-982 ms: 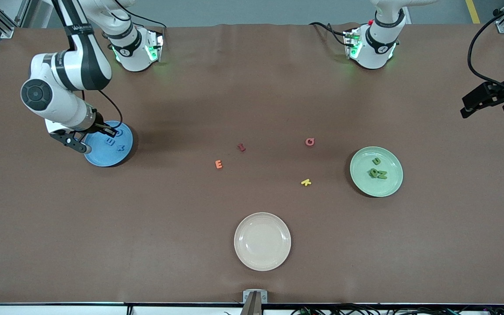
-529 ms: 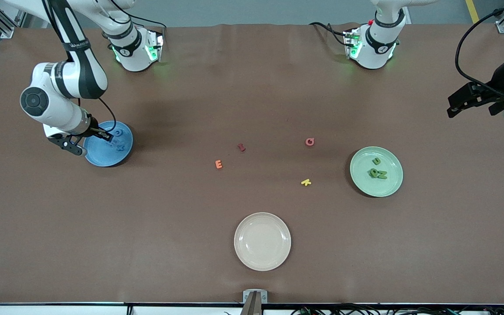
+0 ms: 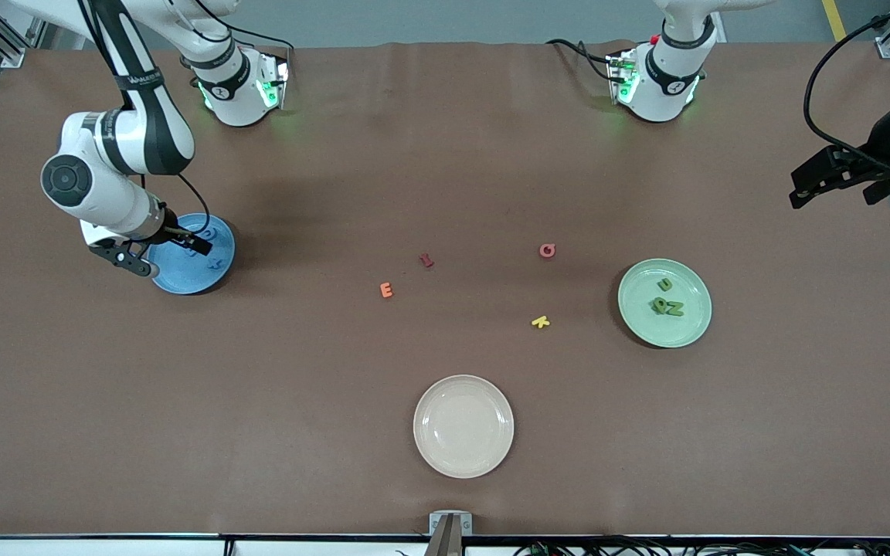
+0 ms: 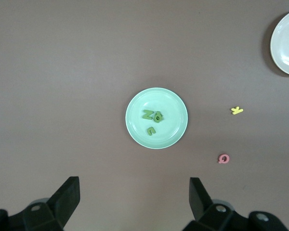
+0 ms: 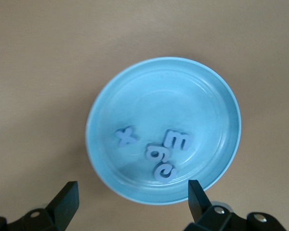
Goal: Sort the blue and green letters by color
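The right gripper [image 3: 155, 255] hangs just above the round blue plate [image 3: 217, 270] at the right arm's end of the table, its black fingers [image 5: 62, 204] spread apart and holding nothing. That arm drops from its base, folds at a big white elbow and angles down so the wrist points toward the plate's rim. In the plate lie four flat blue letters [image 5: 156, 149]: an X [image 5: 125, 137] apart from the rest, then an M [image 5: 177, 140] at about three o'clock from it, with two rounded pieces touching each other just beside the M.

The left gripper [image 3: 847, 176] is up in the air past the left arm's end of the table, waiting, wrist pointing almost straight down; its fingers [image 4: 65, 197] also stand wide open and empty. The pale green round plate [image 3: 692, 328] holds the olive-green letters [image 3: 667, 301], one lone piece at twelve o'clock from a touching cluster; how many pieces make up the cluster I can't tell.

Loose on the brown cloth between the two plates sit a small orange E [image 3: 386, 290], a red I [image 3: 426, 261], a pink Q [image 3: 547, 250] and a yellow K [image 3: 541, 322]. A cream plate [image 3: 463, 425] lies at six o'clock from them, nearest the front camera.
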Available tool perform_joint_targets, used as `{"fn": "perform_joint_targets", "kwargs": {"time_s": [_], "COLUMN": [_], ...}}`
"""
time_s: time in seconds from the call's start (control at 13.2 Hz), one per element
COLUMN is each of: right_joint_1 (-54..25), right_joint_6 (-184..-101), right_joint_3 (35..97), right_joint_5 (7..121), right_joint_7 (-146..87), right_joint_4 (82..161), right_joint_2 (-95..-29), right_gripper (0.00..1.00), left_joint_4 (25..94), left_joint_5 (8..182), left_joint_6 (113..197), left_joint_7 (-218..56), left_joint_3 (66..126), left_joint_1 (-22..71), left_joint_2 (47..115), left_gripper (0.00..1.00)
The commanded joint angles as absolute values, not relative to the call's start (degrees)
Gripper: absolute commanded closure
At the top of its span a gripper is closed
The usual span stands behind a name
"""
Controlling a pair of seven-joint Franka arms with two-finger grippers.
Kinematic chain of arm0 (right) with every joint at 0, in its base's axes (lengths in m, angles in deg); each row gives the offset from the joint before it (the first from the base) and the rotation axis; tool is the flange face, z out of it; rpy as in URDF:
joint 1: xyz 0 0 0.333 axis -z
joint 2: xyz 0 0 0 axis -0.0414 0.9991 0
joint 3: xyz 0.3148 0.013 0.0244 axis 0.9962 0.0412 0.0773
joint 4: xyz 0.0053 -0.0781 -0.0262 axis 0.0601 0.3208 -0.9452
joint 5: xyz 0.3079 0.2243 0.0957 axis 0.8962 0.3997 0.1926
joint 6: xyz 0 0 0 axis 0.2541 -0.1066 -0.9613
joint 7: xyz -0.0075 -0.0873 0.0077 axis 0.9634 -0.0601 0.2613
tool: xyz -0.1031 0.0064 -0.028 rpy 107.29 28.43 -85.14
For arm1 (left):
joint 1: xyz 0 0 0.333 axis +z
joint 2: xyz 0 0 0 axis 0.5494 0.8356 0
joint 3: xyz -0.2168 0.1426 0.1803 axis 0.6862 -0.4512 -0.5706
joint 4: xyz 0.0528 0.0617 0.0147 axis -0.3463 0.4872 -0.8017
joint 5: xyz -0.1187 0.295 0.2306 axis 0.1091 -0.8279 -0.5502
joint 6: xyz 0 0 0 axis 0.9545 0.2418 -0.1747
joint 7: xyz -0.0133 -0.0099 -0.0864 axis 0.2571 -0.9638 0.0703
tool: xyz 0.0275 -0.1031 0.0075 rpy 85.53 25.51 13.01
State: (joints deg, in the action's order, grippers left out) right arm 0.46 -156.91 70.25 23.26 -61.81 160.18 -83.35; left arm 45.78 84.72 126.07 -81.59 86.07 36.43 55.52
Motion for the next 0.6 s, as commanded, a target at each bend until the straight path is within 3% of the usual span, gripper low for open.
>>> {"fn": "perform_joint_targets", "kwargs": {"time_s": [0.0,0.3,0.53], "right_joint_1": [-2.6,-2.6,-0.5], "right_joint_6": [-145.5,-126.3,-119.3], "right_joint_3": [70.5,70.5,70.1], "right_joint_5": [22.7,22.9,23.0], "right_joint_7": [-56.8,-44.6,-37.2], "right_joint_4": [150.1,129.2,117.2], "right_joint_2": [-84.2,-80.0,-76.6], "right_gripper": [0.00,0.00,0.00], "left_joint_4": [45.9,45.5,45.6], "left_joint_5": [84.6,84.5,84.5], "left_joint_6": [126.5,126.7,126.9], "left_joint_7": [-81.9,-82.0,-82.1], "left_joint_3": [86.4,86.3,86.4], "left_joint_1": [37.0,37.0,37.0], "left_joint_2": [54.9,55.2,55.6], "left_gripper": [0.00,0.00,0.00]}}
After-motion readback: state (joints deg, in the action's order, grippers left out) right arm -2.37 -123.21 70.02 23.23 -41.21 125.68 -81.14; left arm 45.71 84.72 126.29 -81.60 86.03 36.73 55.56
